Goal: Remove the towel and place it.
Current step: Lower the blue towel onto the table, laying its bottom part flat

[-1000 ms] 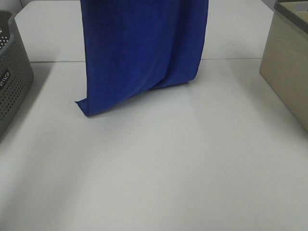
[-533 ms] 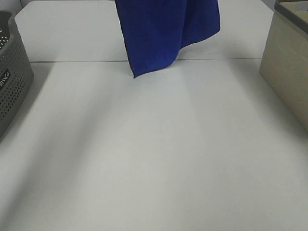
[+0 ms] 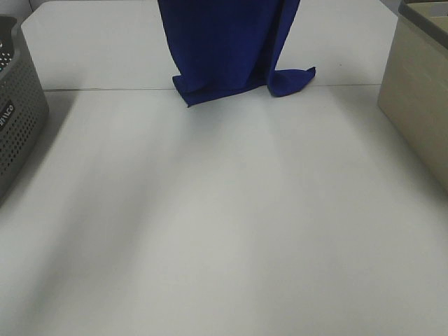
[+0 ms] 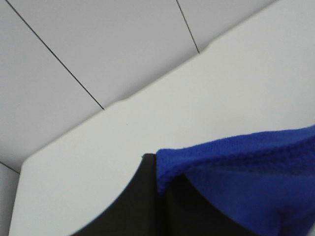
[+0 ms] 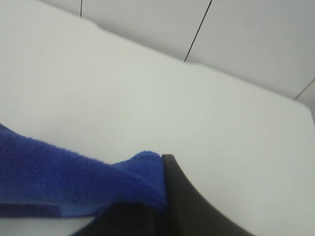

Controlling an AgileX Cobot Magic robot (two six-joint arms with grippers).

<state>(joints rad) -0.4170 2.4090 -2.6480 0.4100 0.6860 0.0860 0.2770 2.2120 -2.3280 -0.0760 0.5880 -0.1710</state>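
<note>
Towel [image 3: 227, 49] lowered since earlier, hem crumpled on the bench [image 3: 224, 224], left pincer [image 4: 160, 173] and right pincer [image 5: 157, 196] clamped tight on it, grey basket [image 3: 17, 119] and beige box [image 3: 420, 105], contents hidden.

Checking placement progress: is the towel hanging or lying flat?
Hanging: the towel hangs from above the frame, only its lower edge bunched on the table.
</note>
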